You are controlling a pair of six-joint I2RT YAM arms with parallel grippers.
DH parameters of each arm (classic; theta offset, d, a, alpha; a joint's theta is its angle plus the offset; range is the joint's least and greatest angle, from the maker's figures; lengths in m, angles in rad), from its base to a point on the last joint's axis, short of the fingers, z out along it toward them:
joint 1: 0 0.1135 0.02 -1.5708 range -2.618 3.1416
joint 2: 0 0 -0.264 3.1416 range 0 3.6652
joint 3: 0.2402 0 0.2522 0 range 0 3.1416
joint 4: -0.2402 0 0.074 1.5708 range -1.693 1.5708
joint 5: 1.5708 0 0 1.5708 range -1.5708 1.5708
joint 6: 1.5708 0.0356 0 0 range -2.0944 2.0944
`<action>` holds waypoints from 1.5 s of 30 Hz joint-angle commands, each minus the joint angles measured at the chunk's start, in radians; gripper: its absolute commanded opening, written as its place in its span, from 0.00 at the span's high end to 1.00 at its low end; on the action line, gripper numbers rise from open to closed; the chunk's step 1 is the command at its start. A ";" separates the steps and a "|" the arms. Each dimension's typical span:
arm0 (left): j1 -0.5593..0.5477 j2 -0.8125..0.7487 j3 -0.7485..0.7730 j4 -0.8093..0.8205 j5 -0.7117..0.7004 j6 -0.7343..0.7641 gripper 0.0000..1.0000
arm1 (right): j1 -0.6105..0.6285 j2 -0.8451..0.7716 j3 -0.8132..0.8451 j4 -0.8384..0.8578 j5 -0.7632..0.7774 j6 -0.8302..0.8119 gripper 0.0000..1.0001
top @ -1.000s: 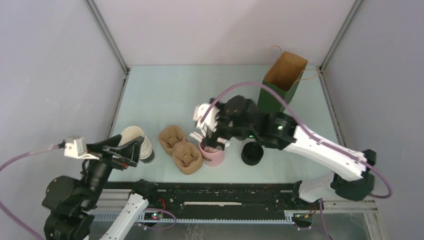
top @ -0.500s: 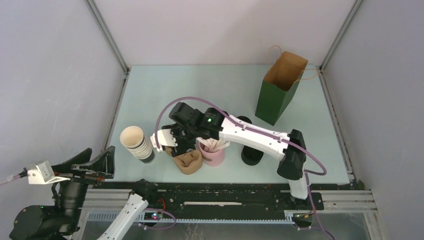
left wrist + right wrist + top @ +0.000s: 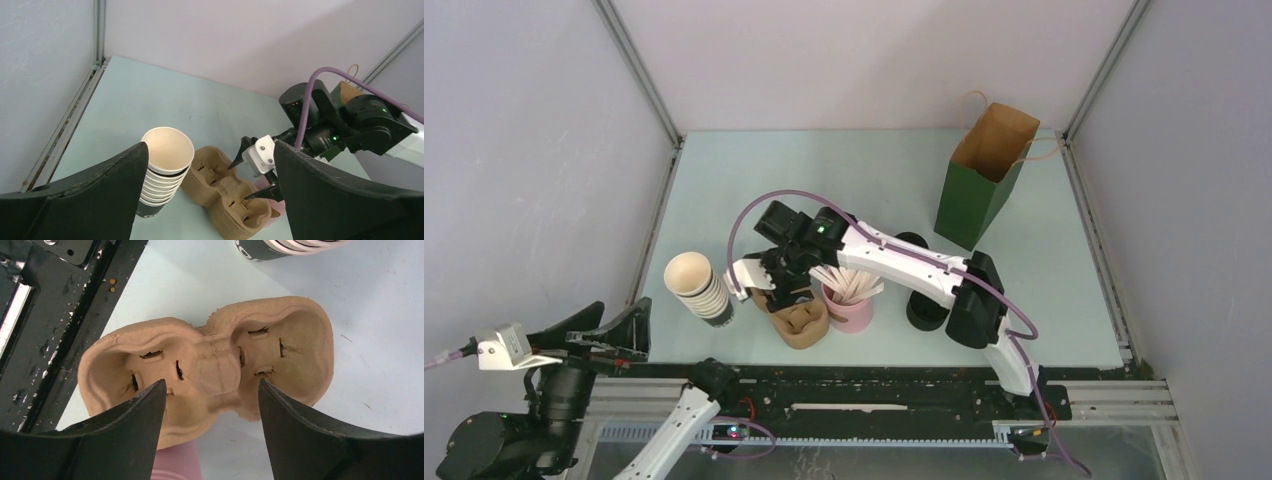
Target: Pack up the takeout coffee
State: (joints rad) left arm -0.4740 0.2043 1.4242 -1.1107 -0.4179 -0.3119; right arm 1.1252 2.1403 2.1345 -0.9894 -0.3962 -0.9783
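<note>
The right arm (image 3: 904, 265) reaches across the desk (image 3: 824, 180), partly hiding the small black coffee cup (image 3: 926, 314) with its lid, near the pink straw pot (image 3: 852, 314). The right claw (image 3: 211, 385) is apart over the brown cup tray (image 3: 215, 365). The left claw (image 3: 614, 318) is wide apart, holding nothing.

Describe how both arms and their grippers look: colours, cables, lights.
Right arm: white links between black joints, a lilac cable looping along it, a green light near the wrist. Right gripper: white block, black pointed fingers. Left arm: black joints, one white link near the base, a matching lilac lead. Left gripper: white block, broad black fingers.
</note>
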 commanded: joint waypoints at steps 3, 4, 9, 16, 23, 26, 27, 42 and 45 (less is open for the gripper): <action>-0.008 0.029 0.020 0.008 -0.018 0.030 0.00 | -0.020 0.059 0.076 -0.034 -0.041 -0.056 0.25; -0.008 0.031 0.021 0.006 -0.017 0.031 0.00 | -0.022 0.070 0.087 -0.041 -0.046 -0.056 0.25; -0.008 0.028 0.025 -0.001 -0.036 0.037 0.00 | -0.030 0.097 0.104 -0.058 -0.080 -0.066 0.24; -0.009 0.029 0.028 -0.007 -0.041 0.039 0.00 | -0.024 0.127 0.112 -0.056 -0.076 -0.073 0.26; -0.009 0.029 0.029 -0.012 -0.040 0.036 0.00 | -0.022 0.148 0.116 -0.051 -0.046 -0.084 0.35; -0.009 0.027 0.028 -0.015 -0.045 0.036 0.00 | -0.021 0.153 0.117 -0.051 -0.029 -0.091 0.47; -0.009 0.028 0.027 -0.015 -0.046 0.036 0.00 | -0.021 0.152 0.116 -0.047 -0.022 -0.091 0.52; -0.009 0.026 0.017 -0.013 -0.037 0.034 0.00 | 0.007 0.061 0.117 -0.064 0.022 -0.096 0.59; -0.009 0.027 0.020 -0.012 -0.036 0.034 0.00 | 0.005 0.053 0.117 -0.081 0.024 -0.099 0.59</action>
State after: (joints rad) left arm -0.4786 0.2043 1.4311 -1.1259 -0.4431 -0.3019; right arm 1.1263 2.2787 2.2158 -1.0306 -0.3904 -1.0554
